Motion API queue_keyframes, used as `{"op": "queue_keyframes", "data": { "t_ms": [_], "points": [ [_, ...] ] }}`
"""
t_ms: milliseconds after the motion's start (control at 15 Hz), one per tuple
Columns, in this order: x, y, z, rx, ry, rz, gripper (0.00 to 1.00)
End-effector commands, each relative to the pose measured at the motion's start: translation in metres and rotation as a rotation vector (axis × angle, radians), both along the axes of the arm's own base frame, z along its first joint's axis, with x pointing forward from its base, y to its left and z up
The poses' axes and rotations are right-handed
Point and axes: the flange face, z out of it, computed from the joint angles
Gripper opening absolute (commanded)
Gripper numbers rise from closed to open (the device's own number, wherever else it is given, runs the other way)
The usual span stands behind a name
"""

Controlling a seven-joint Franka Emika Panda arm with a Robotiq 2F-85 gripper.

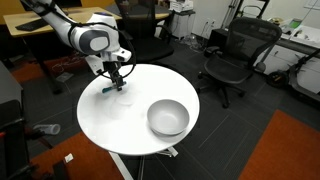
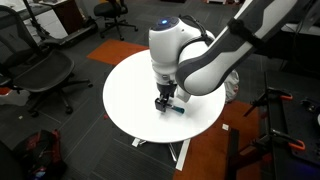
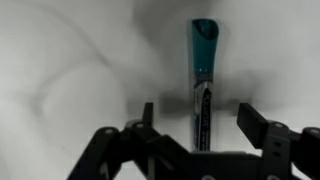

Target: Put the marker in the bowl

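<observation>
The marker (image 3: 203, 70) is a thin dark stick with a teal end, lying flat on the white round table (image 1: 110, 120). In the wrist view it lies between the two fingers of my gripper (image 3: 197, 120), which are spread wide on either side without touching it. In both exterior views the gripper (image 1: 116, 86) (image 2: 165, 103) is down at the table surface over the marker (image 1: 108, 90) (image 2: 176, 108). The white bowl (image 1: 168, 117) stands empty on the table, well away from the gripper. In an exterior view the arm hides the bowl.
Black office chairs (image 1: 238, 55) (image 2: 45, 72) stand around the table. Desks (image 1: 35, 30) are behind. The floor is dark carpet with an orange patch (image 1: 285, 150). The table edge (image 2: 200, 130) is not close to the gripper.
</observation>
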Motion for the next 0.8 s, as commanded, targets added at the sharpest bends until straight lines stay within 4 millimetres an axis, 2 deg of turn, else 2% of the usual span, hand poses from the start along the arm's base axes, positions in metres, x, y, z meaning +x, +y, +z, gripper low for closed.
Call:
{"op": "queue_keyframes", "data": {
  "t_ms": [0, 400, 467, 533, 600, 733],
  "points": [
    [0.007, 0.002, -0.002, 0.007, -0.012, -0.007, 0.53],
    [0.010, 0.005, 0.001, 0.008, -0.020, -0.007, 0.06],
    [0.009, 0.005, 0.003, 0.009, -0.019, -0.007, 0.01],
    [0.009, 0.004, 0.007, 0.008, -0.017, -0.010, 0.00],
    [0.008, 0.003, 0.012, 0.010, -0.013, -0.012, 0.05],
    [0.006, -0.001, 0.028, 0.002, -0.012, -0.016, 0.05]
  ]
}}
